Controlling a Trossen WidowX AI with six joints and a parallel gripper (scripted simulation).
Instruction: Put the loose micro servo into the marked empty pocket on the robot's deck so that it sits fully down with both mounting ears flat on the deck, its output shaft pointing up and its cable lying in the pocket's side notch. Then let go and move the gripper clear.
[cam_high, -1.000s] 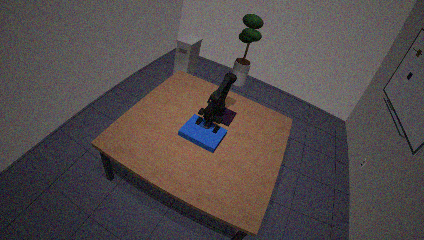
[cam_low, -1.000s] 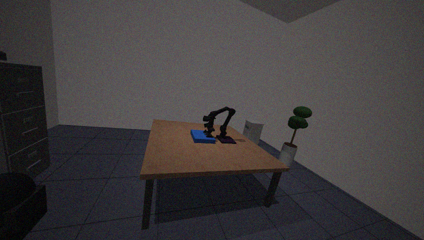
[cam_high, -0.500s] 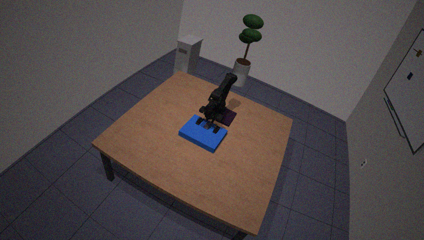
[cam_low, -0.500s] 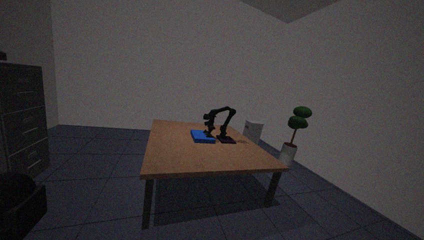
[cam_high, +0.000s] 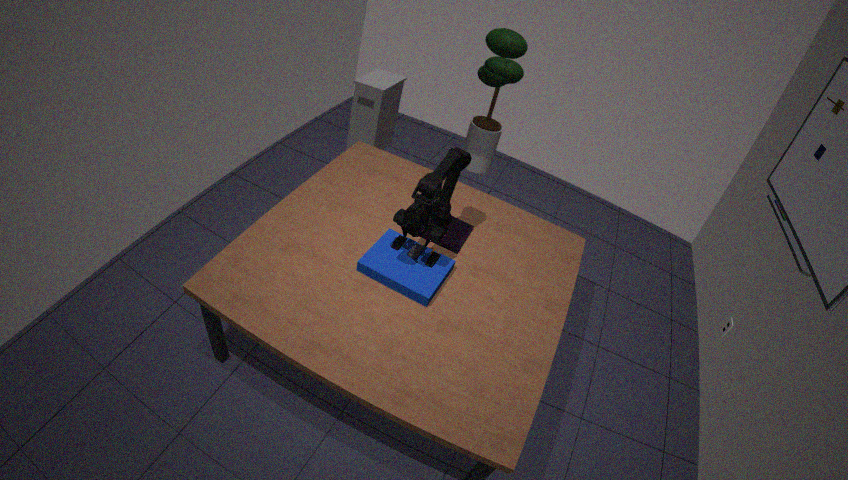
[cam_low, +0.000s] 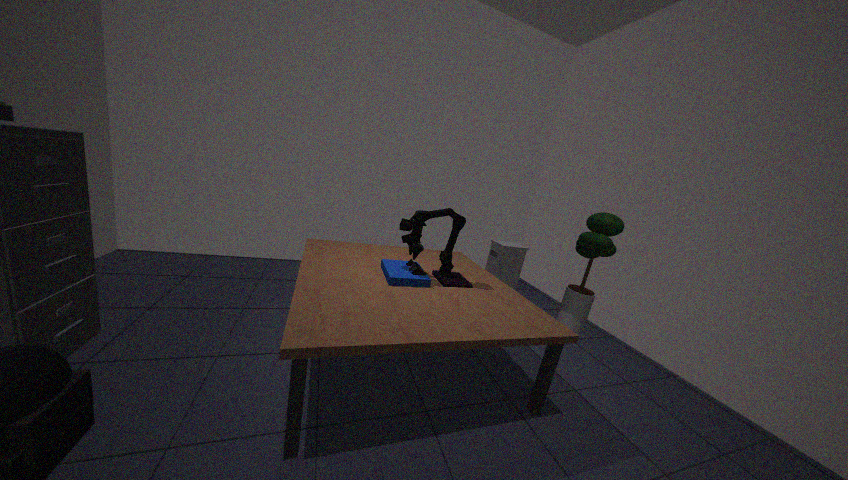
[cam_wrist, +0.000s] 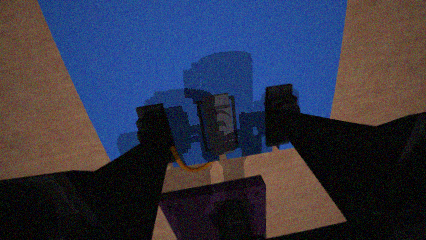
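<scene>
Blue deck (cam_wrist: 150, 45) fills upper centre of wrist view; micro servo (cam_wrist: 218, 125) sits mid-frame near its lower edge, orange cable (cam_wrist: 189, 165) curling lower left. Gripper (cam_wrist: 218, 122) spread wide, released, fingers flanking servo without touching. Wooden table (cam_high: 333, 333) beneath

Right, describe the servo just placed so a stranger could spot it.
Find the blue deck on the wooden table, under the open gripper. It is the only servo there, between the two dark fingertips, grey-faced, with an orange cable curling off it.
</scene>
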